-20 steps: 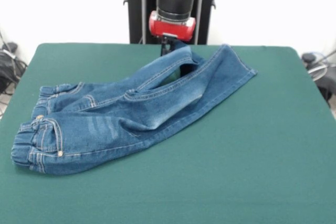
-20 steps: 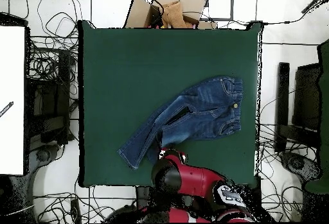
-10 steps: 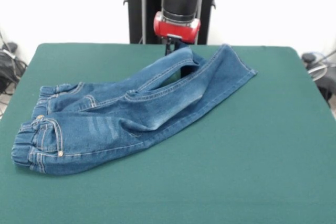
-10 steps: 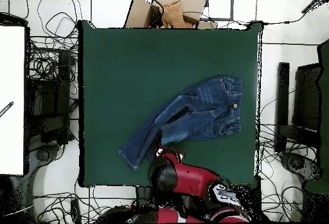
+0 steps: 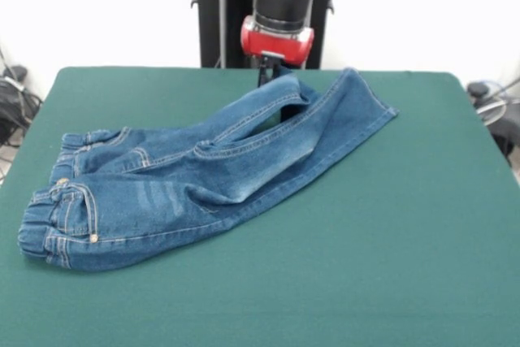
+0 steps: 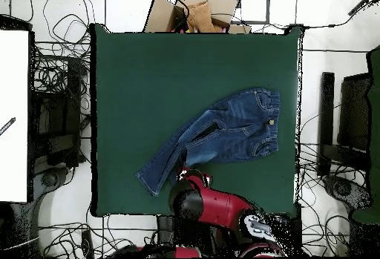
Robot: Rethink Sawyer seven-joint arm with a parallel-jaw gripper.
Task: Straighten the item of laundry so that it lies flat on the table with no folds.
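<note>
Whether the fingers are open or closed cannot be told; their tips are hidden behind the jeans (image 5: 203, 172), which lie across the worktop (image 5: 390, 241) with the legs overlapped. The far leg cuff is best gripped and drawn outward.

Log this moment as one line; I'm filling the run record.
hand: behind far leg hem | jeans: legs overlapping, not flat | table: green
</note>
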